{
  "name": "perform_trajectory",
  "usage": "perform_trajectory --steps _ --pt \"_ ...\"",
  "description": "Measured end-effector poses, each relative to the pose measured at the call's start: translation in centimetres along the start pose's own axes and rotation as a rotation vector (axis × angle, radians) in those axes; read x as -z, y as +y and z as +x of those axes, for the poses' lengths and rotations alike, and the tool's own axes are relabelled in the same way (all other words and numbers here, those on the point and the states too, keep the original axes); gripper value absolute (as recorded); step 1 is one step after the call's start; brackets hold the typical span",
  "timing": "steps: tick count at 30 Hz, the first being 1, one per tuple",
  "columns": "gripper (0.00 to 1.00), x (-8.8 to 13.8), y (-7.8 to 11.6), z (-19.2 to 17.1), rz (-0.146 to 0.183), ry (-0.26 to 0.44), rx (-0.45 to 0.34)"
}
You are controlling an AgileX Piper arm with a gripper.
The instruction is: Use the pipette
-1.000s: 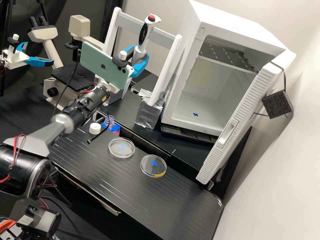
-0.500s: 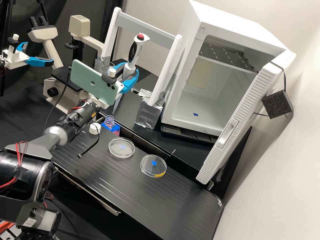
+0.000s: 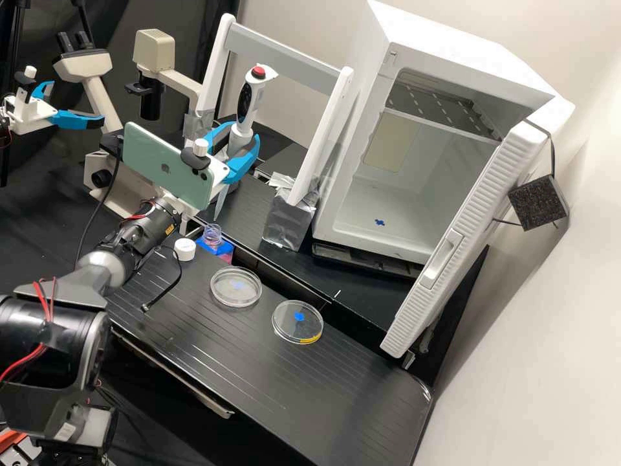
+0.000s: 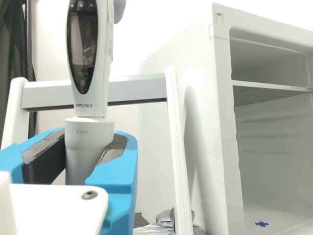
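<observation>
Left of the white stand with a grey crossbar [image 3: 284, 59] sits a cream-and-black microscope [image 3: 84, 63]; before the stand, the tool [image 3: 242, 133] is clamped around an upright white pipette with a red button [image 3: 244, 116]. Nearer than the stand, two clear round dishes [image 3: 236, 296] lie on the black desk [image 3: 252, 362]; right of it stands an open white incubator [image 3: 466, 45].

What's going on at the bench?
The gripper is holding the pipette, button up and leaning slightly, in front of the white rack. In the high view its lower end appears near the open bottle; can't tell how close it really is. The cap is on the bench beside the bottle. Two dishes sit there too, one nearer the bottle, the other farther off. The white cabinet is open.
</observation>
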Motion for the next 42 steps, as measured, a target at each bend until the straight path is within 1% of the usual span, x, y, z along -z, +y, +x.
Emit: perform_trajectory --steps 2,6,20,26,38,42 --pt "0.0 -0.3 -0.4 0.1 -0.015 -0.013 0.011" --pt "0.0 -0.5 -0.9 0.3 -0.02 -0.024 0.021" --pt "0.0 -0.5 -1.7 1.2 -0.025 -0.03 0.029" --pt "0.0 -1.1 -2.5 1.3 -0.039 -0.047 0.051" --pt "0.0 -2.0 -3.5 1.6 -0.063 -0.072 0.068" --pt "0.0 -2.3 -3.6 1.2 -0.072 -0.078 0.069"
